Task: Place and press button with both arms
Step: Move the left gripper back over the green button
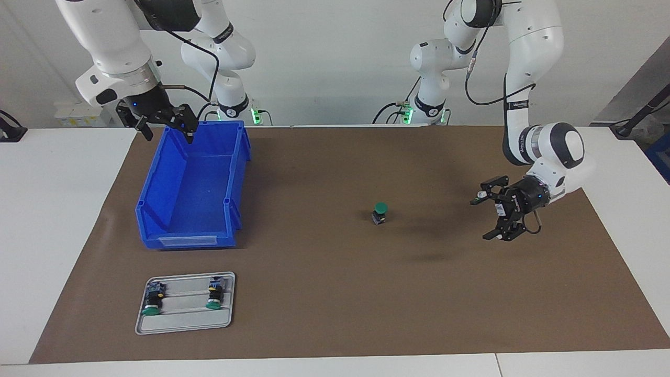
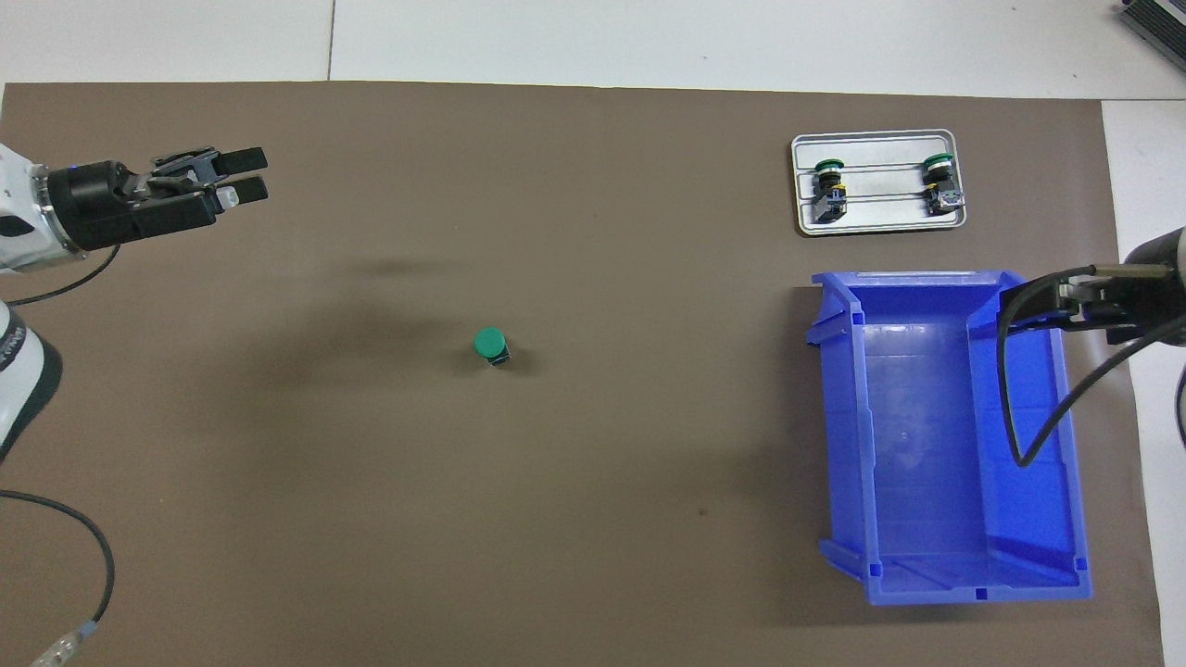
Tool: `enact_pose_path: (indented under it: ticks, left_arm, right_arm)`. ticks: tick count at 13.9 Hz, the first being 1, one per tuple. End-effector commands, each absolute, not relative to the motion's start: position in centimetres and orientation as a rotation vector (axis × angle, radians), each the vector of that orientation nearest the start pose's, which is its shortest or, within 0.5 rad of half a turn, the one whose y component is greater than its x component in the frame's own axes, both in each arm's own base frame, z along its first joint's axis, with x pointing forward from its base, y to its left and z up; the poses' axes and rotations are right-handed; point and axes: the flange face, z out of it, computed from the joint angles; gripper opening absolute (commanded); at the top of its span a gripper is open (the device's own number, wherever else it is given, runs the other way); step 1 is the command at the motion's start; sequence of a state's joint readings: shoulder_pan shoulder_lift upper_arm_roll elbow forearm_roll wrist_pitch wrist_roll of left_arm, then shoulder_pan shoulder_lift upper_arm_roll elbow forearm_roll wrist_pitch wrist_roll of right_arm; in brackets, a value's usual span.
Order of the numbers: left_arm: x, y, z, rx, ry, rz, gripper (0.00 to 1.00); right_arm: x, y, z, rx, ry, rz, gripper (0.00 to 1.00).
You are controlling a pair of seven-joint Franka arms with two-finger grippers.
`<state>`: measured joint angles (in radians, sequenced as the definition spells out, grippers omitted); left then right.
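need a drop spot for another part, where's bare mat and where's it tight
Bare mat surrounds the upright button, between the blue bin and the open left hand. It is tight at the right arm's end, where bin and tray sit close, the right hand over the bin.

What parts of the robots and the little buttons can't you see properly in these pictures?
- Right gripper, overhead view: only a bit shows; the picture's edge cuts off the rest, and its fingertips cannot be made out.
- Left arm, overhead view: the edge cuts it off above the left gripper.
- Two buttons on the tray, both views: too small to read their yellow marks.
- Upright button, overhead view: its green cap hides most of its body.
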<state>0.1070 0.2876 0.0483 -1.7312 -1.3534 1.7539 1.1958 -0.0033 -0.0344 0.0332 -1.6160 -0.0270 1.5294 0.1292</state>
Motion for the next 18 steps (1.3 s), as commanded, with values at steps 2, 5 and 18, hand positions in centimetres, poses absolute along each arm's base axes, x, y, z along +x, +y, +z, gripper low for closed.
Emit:
enact_pose_path:
  ticks: [2,5,18]
  left_arm:
    - [64.2,-2.4,52.4,2.089,-0.579,0.494,0.92]
    - [63.3,-7.7,53.3,2.269,-0.6,0.301,0.91]
    - [53.8,-25.3,45.5,2.886,-0.311,0.078,0.0]
  right_arm:
    - [53.3,1.4,62.0,-3.157,0.17,0.068,1.0]
    - [53.3,1.4,62.0,-3.157,0.168,0.068,1.0]
    - [52.9,1.4,61.8,-3.157,0.163,0.109,1.0]
